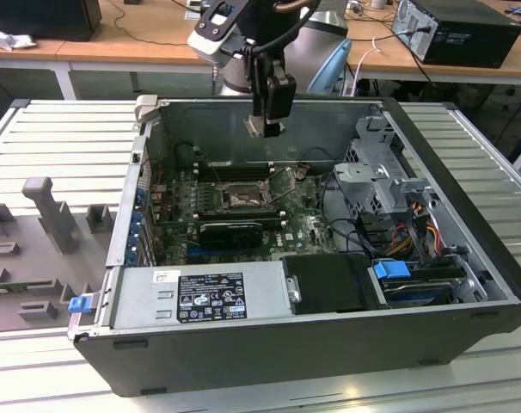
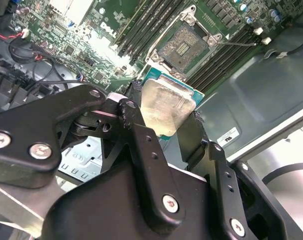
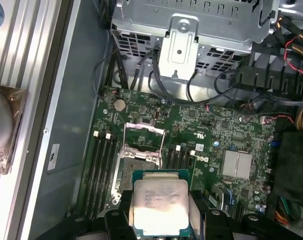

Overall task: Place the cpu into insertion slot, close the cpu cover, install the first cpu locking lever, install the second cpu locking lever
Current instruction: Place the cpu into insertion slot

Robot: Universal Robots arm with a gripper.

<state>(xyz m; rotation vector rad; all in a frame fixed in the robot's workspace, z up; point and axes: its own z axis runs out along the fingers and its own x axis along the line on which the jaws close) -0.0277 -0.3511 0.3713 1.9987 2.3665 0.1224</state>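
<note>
Open PC case [image 1: 286, 353] sat on tabletop [image 1: 54, 146] w/ PSU [image 1: 200, 292] at 6 o'clock, drive cage [image 1: 376, 176] at 3 o'clock.

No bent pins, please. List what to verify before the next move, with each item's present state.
1. Pale silver square cpu held in the black gripper: ok.
2. Dark square insertion slot with metallic rim is empty: ok.
3. Thin silver frame cpu cover is swung open off the slot: ok.
4. Cpu orientation matches the slot: cannot tell.
5. Cpu is down at the slot: not ok, it hangs above the board.
</note>
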